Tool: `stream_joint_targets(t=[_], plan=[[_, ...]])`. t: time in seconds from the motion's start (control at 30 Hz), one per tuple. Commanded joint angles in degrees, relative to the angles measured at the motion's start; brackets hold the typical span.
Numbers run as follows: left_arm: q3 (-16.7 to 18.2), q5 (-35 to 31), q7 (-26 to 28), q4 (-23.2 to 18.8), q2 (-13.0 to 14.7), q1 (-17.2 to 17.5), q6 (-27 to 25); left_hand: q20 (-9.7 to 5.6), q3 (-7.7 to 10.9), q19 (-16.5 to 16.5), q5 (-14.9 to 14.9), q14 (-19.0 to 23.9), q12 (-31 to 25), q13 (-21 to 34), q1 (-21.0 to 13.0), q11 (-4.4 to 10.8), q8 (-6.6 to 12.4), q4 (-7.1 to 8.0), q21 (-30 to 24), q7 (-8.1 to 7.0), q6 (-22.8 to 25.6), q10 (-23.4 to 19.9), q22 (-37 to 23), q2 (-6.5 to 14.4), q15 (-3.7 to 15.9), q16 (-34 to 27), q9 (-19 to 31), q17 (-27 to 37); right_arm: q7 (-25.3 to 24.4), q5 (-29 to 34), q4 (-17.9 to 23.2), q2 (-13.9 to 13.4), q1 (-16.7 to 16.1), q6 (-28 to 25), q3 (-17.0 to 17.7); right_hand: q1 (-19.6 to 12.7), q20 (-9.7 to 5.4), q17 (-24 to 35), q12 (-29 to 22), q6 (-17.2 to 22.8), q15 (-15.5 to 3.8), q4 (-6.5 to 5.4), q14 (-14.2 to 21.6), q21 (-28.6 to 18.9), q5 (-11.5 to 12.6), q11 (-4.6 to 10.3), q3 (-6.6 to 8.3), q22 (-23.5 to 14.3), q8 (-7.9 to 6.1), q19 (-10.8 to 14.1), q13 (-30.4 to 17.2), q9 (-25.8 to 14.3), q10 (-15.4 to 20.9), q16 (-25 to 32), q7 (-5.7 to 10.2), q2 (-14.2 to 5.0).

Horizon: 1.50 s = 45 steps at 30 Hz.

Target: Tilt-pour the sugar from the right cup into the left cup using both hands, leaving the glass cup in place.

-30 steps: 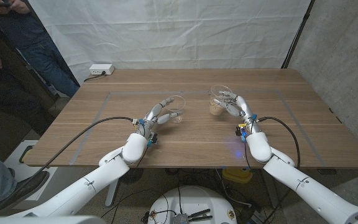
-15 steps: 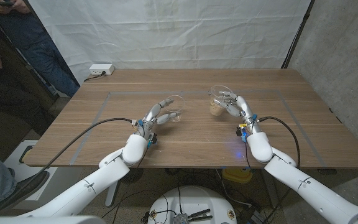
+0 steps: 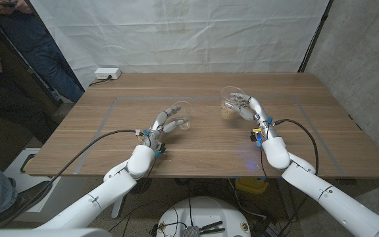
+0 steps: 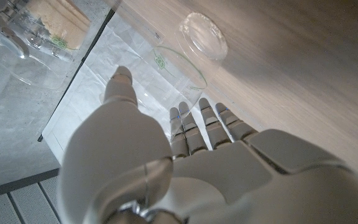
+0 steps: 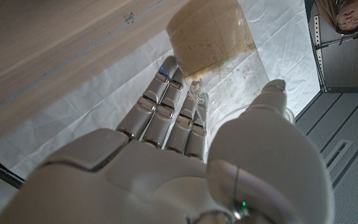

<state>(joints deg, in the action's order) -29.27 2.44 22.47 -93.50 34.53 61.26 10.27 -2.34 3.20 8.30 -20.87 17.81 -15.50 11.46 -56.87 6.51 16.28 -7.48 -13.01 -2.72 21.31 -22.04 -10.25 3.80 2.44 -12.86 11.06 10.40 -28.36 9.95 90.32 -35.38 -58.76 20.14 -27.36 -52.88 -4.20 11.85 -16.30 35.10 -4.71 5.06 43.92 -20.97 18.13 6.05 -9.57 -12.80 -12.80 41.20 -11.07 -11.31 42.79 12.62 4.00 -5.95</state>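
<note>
My right hand (image 3: 250, 109) grips a clear cup holding brown sugar (image 3: 229, 105), lifted a little off the wooden table (image 3: 202, 148) right of centre. In the right wrist view the sugar cup (image 5: 211, 32) sits between my fingers (image 5: 166, 115) and thumb. My left hand (image 3: 166, 122) wraps around an empty clear glass cup (image 3: 182, 116) left of centre, and the cup leans. In the left wrist view the empty cup (image 4: 182, 65) lies between thumb and fingers, its base (image 4: 202, 35) near the table. A stretch of bare table separates the two cups.
A white power strip (image 3: 106, 74) lies at the table's back left corner. People (image 3: 5, 46) stand beyond the table's left edge. A white sheet (image 3: 176, 33) hangs behind the table. Faint tape lines (image 3: 117, 100) mark a rectangle on the wood.
My right hand has raised the sugar cup slightly. My left hand and the empty cup have edged a little to the left.
</note>
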Motion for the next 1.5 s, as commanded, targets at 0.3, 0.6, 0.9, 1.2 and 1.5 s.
stream_joint_targets(t=[0.3,0.6,0.9,1.2,1.5], plan=[[1.70,6.90,-4.16,0.18,-0.11,0.19,1.54,-0.75,-0.35,0.18,0.72,0.12,0.63,0.07,0.60,-0.99,-0.80,0.65,-0.01,1.25,-0.33,0.24,-0.19,0.31,2.49,0.58,0.10,0.07,0.51,3.25,5.20,-1.39,-0.22,-2.19,1.03,-0.15,-6.81,0.19,0.21,0.22,-7.08,-0.22,0.20,0.04,-0.36,0.06,-0.44,0.03,0.26,-0.28,-0.28,-0.34,0.50,-0.18,-0.12,-0.60],[2.39,7.59,-4.58,-4.42,1.70,0.26,-3.63,-0.29,-0.58,-0.08,1.06,-0.08,0.98,0.10,0.89,-1.44,-1.18,0.89,0.20,1.74,-0.65,0.42,-0.22,0.23,1.97,0.86,0.11,0.10,1.43,4.96,7.54,-2.33,-0.09,-4.21,1.12,-0.17,-6.81,0.19,0.28,0.23,-7.00,-0.21,0.34,-0.04,-0.41,0.03,-0.52,0.03,0.31,-0.10,-0.29,-0.34,0.59,-0.15,-0.14,-0.55],[2.43,6.30,-3.24,-7.91,3.00,0.45,-8.39,0.20,-0.53,-0.06,1.28,0.01,1.09,0.12,0.74,-1.85,-1.31,0.89,0.26,1.98,-0.53,0.23,-0.24,0.38,1.72,0.95,0.12,0.10,1.30,6.78,7.96,-2.94,0.28,-4.77,0.98,-0.16,-6.83,0.20,0.36,0.24,-7.03,-0.22,0.43,-0.06,-0.47,-0.01,-0.60,0.03,0.35,-0.08,-0.29,-0.35,0.62,-0.13,-0.20,-0.51],[1.73,6.19,-3.76,-8.29,3.29,-0.26,-10.24,0.40,-0.41,-0.03,1.55,0.24,1.20,0.13,0.41,-1.64,-1.41,0.81,0.32,2.02,-0.32,0.01,-0.25,0.58,1.56,0.99,0.13,0.10,1.72,9.51,10.46,-4.26,0.89,-6.31,1.12,-0.12,-6.76,0.22,0.42,0.29,-7.00,-0.26,0.46,-0.08,-0.53,0.04,-0.68,0.03,0.38,-0.04,-0.30,-0.36,0.70,-0.14,-0.15,-0.52],[0.90,6.25,-4.46,-7.91,3.15,-1.15,-10.51,0.42,-0.38,-0.01,1.80,0.33,1.31,0.15,0.24,-1.70,-1.48,0.79,0.37,2.09,-0.11,-0.13,-0.26,0.65,1.62,1.07,0.14,0.09,2.94,11.77,11.30,-4.70,2.51,-7.75,0.34,-0.23,-6.73,0.22,0.46,0.42,-6.99,-0.22,0.43,-0.09,-0.57,0.09,-0.69,0.03,0.36,-0.04,-0.31,-0.37,0.81,-0.17,-0.17,-0.54]])
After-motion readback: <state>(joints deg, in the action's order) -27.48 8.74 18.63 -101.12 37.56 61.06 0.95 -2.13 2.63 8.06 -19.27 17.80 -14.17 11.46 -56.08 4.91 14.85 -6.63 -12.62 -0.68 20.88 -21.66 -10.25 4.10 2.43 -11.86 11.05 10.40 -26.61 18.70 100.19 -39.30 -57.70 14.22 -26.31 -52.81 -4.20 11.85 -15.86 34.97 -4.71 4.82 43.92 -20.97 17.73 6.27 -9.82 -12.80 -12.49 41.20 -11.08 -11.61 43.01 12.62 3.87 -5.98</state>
